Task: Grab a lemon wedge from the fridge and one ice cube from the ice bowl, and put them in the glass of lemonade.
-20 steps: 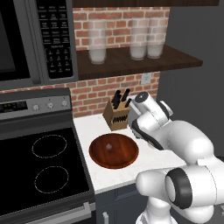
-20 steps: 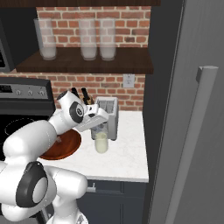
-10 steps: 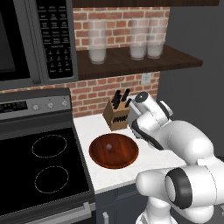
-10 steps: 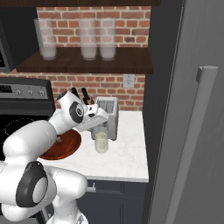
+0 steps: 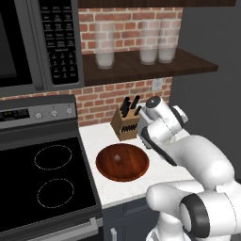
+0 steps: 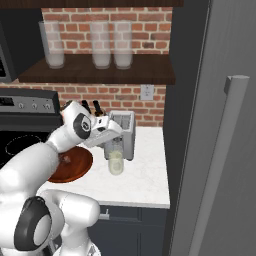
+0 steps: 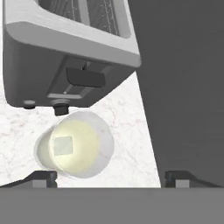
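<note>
The glass of lemonade (image 7: 74, 148) stands on the white counter in front of the toaster, and a pale square ice cube (image 7: 63, 146) floats in it. My gripper (image 7: 111, 177) hangs open just above the glass (image 6: 116, 162), its fingertips (image 7: 41, 177) spread wide with nothing between them. To the left lies the wooden ice bowl (image 5: 134, 172), holding one small pale ice lump (image 5: 117, 157); the bowl (image 6: 80, 167) is partly behind my arm. The fridge (image 6: 220, 125) with its bar handle rises at the right. The lemon wedge is out of view.
A grey toaster (image 6: 122, 131) stands right behind the glass, and a knife block (image 5: 124, 124) sits against the brick wall. The black stove (image 5: 42, 183) lies left of the counter. Frosted glasses (image 5: 149, 44) stand on the shelf overhead. The fridge's dark side (image 7: 183, 87) borders the counter.
</note>
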{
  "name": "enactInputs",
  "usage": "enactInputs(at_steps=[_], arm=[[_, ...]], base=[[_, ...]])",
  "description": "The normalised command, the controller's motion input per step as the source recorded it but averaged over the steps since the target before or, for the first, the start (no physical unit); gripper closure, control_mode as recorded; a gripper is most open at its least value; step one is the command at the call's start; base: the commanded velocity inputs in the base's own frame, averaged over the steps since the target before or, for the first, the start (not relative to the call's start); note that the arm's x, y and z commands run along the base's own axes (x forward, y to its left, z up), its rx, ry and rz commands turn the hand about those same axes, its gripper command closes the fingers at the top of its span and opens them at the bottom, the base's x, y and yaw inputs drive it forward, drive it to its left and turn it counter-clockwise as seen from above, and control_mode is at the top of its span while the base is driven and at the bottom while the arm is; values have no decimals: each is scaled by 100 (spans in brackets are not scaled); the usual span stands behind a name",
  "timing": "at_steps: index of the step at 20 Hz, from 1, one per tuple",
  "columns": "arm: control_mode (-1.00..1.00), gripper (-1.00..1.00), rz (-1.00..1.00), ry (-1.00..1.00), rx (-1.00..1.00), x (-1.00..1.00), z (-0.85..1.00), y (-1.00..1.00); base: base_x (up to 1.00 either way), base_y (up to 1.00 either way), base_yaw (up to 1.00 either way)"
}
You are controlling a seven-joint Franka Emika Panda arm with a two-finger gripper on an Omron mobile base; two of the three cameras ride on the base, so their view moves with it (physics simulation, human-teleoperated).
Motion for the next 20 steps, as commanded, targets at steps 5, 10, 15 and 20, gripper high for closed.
enactInputs(at_steps=[5, 10, 15, 20], arm=[[-100, -100, 0, -31, 7, -93, 17, 5], [-100, -100, 0, -26, 42, -100, 0, 0], [-100, -100, 2, -27, 42, -99, 17, 1], [-100, -100, 0, -22, 4, -68, 27, 42]], base=[[0, 0, 0], [0, 0, 0], [0, 0, 0], [0, 0, 0]])
